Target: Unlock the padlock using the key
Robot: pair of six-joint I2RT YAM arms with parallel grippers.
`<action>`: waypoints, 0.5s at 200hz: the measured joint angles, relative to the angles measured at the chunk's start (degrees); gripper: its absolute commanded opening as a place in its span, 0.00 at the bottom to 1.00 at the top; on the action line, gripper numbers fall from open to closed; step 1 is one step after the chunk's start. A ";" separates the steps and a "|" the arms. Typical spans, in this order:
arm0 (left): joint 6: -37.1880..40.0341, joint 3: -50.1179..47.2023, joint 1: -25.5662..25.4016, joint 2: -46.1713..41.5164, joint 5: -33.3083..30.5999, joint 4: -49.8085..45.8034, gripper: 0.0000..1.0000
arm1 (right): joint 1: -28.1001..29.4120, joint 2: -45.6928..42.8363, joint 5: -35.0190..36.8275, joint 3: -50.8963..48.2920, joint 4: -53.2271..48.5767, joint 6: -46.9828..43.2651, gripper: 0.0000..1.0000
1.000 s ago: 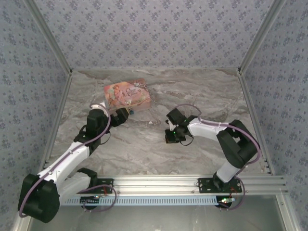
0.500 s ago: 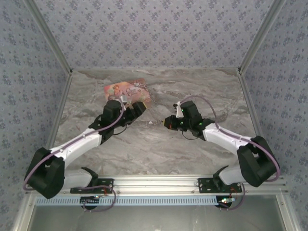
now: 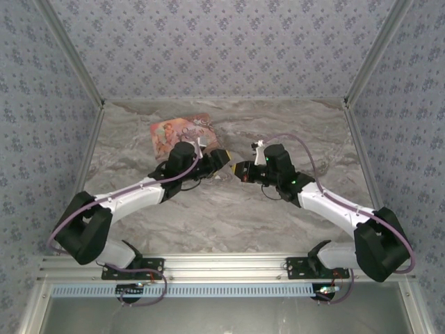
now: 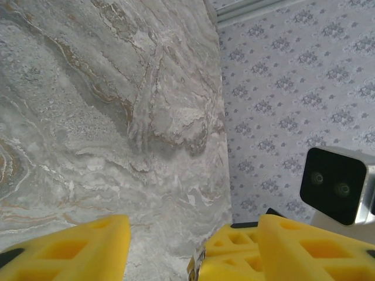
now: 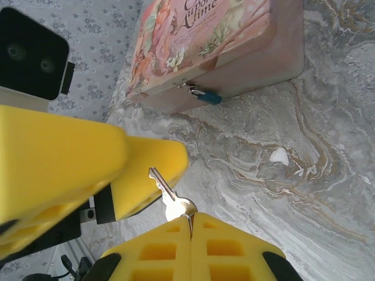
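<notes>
The key is a small silver one, and my right gripper is shut on its head with the blade sticking out up and left. In the top view the right gripper meets my left gripper tip to tip at mid-table. The left gripper is open, its yellow fingers straddling the key's blade and the right gripper's tips. The padlock, tiny and blue, hangs on the latch of the pink tin, well clear of both grippers.
The pink tin sits at the back left of the marble table. A small white speck lies on the marble near the tin. Patterned walls close in the back and both sides.
My left gripper has swung right, away from the tin, and its jaws have narrowed. My right gripper has come up and left with the key to meet it.
</notes>
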 measured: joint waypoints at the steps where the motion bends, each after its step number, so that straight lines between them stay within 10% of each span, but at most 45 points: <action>1: 0.09 0.02 -0.02 0.04 0.02 0.04 0.53 | 0.02 0.00 0.00 0.00 0.02 0.00 0.00; 75: 0.31 1.11 -0.61 2.03 0.90 1.70 0.08 | 0.55 0.00 -0.07 0.11 0.07 0.02 0.00; 100: 1.40 1.25 -0.57 2.03 0.17 1.09 0.00 | -0.17 -0.02 -0.81 0.09 0.50 0.26 0.19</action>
